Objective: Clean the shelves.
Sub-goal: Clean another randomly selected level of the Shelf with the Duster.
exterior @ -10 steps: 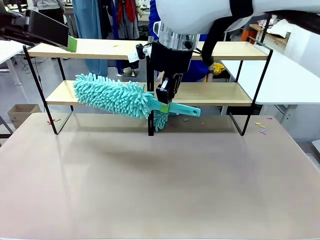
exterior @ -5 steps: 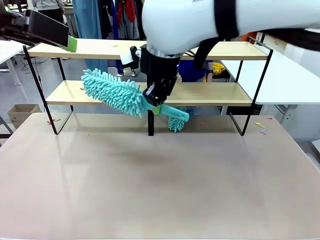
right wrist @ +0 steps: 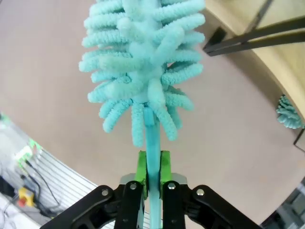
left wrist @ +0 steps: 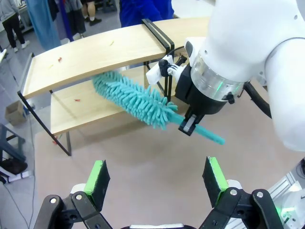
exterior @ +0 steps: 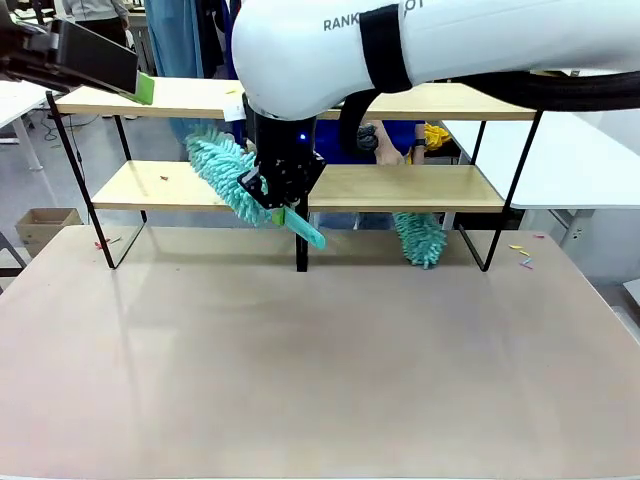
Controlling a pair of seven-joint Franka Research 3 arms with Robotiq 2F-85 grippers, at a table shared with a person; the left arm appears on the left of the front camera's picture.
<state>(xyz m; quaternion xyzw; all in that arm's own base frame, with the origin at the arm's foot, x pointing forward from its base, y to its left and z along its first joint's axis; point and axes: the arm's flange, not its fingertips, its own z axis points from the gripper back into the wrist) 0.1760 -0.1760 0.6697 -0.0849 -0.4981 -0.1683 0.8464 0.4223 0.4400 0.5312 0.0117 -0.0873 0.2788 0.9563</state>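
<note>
Beige counter (exterior: 320, 360) with the shelves (exterior: 400, 185) along its far edge and a person in blue behind them.

The right claw (exterior: 285, 195) is clamped narrow on the handle of a teal duster (exterior: 225, 170). The duster's fluffy head lies over the lower board, left of the central post (exterior: 301, 240). The left claw (left wrist: 157, 176) is wide, empty and up above the counter.

Progress, as a judgement: mid-job. The duster is working the lower board's left half. Small reddish specks (left wrist: 59, 59) sit on the top board and one more on the lower board, so both tiers look unfinished. The right half is not reached yet.

Views:
- The left wrist view looks down on the board tops and shows the specks; the front view gives those boards nearly edge-on.
- The front view shows a second duster (exterior: 420, 238) hanging below the lower board at the right. Can't tell who holds it.
- The right wrist view shows the grip close up: green pads (right wrist: 164, 164) flat on either side of the thin handle, head pointing away over the counter.
</note>
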